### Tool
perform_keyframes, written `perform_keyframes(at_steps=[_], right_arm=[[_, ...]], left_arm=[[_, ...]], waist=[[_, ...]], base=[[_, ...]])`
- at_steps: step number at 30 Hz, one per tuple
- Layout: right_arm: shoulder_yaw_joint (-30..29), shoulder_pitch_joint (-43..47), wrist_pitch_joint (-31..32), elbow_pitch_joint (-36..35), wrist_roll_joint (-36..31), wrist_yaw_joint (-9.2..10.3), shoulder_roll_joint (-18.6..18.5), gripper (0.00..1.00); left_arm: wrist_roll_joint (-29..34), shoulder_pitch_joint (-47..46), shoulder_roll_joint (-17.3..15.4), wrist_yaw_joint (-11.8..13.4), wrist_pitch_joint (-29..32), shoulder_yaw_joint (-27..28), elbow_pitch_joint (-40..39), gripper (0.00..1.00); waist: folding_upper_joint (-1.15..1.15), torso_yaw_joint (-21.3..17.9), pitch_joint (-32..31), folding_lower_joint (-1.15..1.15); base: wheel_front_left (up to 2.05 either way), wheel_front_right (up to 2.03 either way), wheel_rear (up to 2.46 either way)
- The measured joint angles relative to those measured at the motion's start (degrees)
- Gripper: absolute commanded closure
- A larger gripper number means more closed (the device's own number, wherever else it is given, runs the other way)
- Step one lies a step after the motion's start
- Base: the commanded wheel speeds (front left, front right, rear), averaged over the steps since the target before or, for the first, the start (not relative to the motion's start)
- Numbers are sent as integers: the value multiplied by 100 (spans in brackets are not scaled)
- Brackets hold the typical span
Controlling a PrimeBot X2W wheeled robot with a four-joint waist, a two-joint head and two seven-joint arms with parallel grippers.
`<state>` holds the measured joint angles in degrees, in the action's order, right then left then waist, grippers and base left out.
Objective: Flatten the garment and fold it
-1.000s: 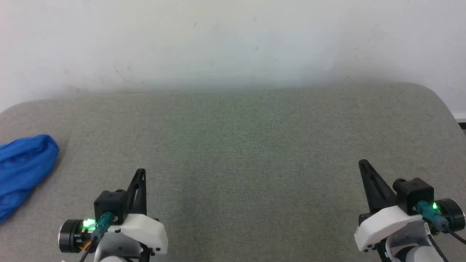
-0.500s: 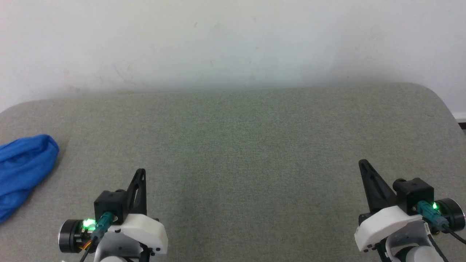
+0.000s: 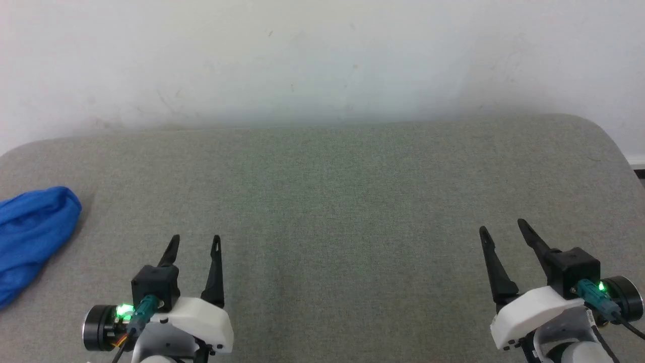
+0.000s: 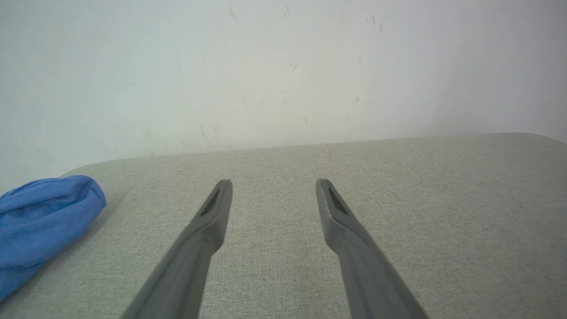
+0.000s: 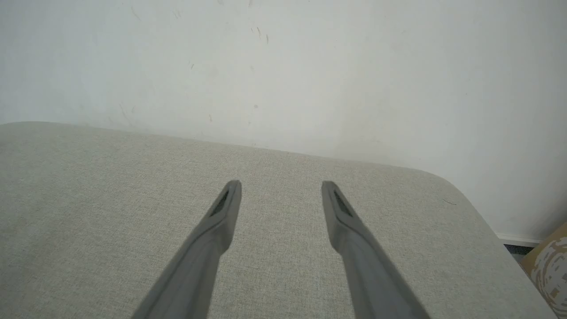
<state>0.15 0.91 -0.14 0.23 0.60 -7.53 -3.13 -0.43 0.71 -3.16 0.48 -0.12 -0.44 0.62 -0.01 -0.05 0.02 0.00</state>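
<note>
At far L side of grey pad (image 3: 322,191): garment (image 3: 33,237) lying bunched. L gripper (image 3: 195,238), R gripper (image 3: 503,226) hovering wide, empty. Risk: grabbing blind into clump, dragging it off edge.

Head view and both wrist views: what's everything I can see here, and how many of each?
garment: one, bright blue, bunched up at the left edge of the padded surface, touched by nothing.
padded surface: one, grey-green fabric, rounded corners, spreading across the scene.
wall: one, white and scuffed, behind the surface.
brownish patterned object: one, beyond the surface's right end in the right wrist view; too cropped to identify.
left pincer: one, dark fingers on a white wrist, lower left, open, holding nothing.
right pincer: one, same colours, lower right, open, holding nothing.
</note>
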Motion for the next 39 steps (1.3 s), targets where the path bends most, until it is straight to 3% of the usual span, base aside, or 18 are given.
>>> perform_keyframes(at_steps=[20,39], right_arm=[[-64,7,-248,93,202,0,0,0],[-32,13,-463,94,342,0,1,0]], left_arm=[[-274,-2,0,0,-246,-78,107,0],[-561,-7,1,10,-455,-88,135,0]], waist=[[0,220,-36,0],[0,1076,-16,0]], base=[[0,0,0],[0,0,0]])
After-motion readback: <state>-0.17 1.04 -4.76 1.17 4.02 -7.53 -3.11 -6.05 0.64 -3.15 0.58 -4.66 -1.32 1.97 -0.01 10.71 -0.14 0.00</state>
